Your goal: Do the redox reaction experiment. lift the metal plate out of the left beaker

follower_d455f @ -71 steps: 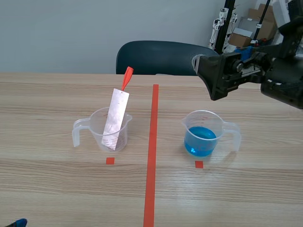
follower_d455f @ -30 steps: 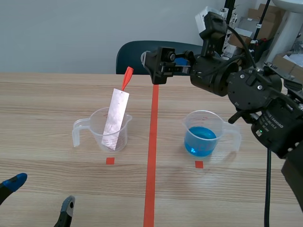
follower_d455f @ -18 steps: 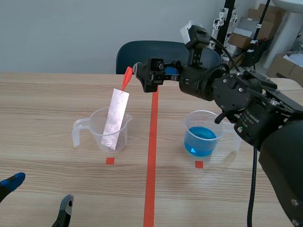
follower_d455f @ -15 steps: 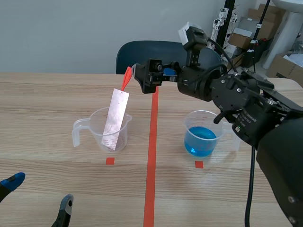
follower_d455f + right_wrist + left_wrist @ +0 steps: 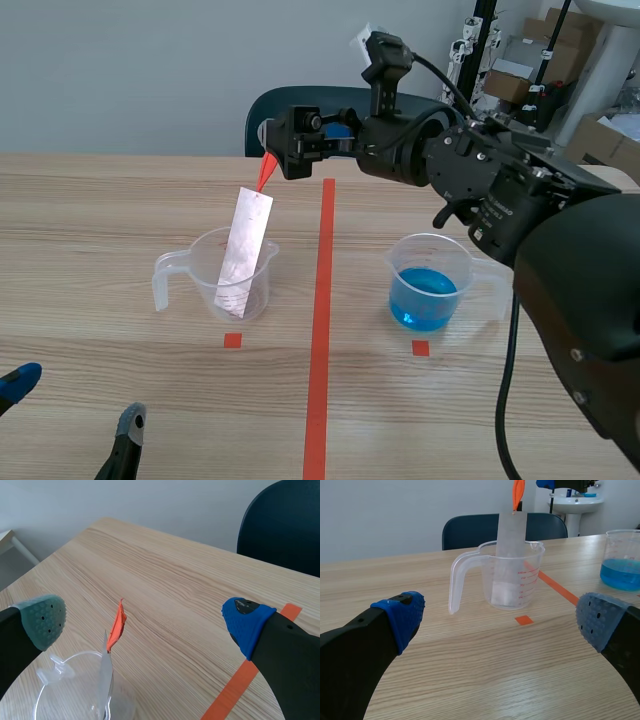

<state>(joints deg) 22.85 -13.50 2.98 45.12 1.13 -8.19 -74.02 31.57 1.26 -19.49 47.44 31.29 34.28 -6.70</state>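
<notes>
while metal plate (image 5: 245, 252) leans tilted in left beaker (image 5: 235, 278), orange tab (image 5: 268, 168) on top, my r gripper (image 5: 146, 620) hangs wide open round tab, no contact; l gripper (image 5: 500, 619) open too, low, facing beaker.

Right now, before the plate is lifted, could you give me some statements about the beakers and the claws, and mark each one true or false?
1. The metal plate leans tilted inside the left beaker. True.
2. The right claw is shut on the orange tab. False: it is open around the tab, not closed on it.
3. The right beaker holds blue liquid. True.
4. The left claw grips the left beaker's handle. False: it is open and apart from the beaker.
</notes>
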